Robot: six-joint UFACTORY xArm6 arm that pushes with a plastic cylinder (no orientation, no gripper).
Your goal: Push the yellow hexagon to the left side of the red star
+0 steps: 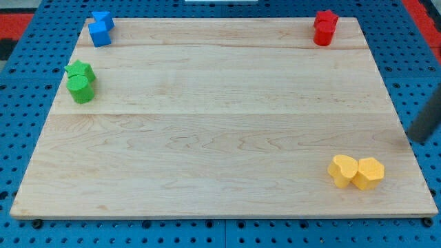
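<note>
The yellow hexagon (pixel 368 173) lies near the board's bottom right corner, touching a second yellow block (pixel 342 170), roughly heart-shaped, on its left. The red star (pixel 326 20) sits at the top right corner, touching another red block (pixel 322 36) just below it. My rod enters from the view's right edge. My tip (pixel 417 140) is just off the board's right edge, above and to the right of the yellow hexagon and apart from it.
A green star (pixel 80 69) and a green block (pixel 81 89) lie together at the left edge. Two blue blocks (pixel 101 27) sit at the top left corner. The wooden board (pixel 220 138) rests on a blue perforated table.
</note>
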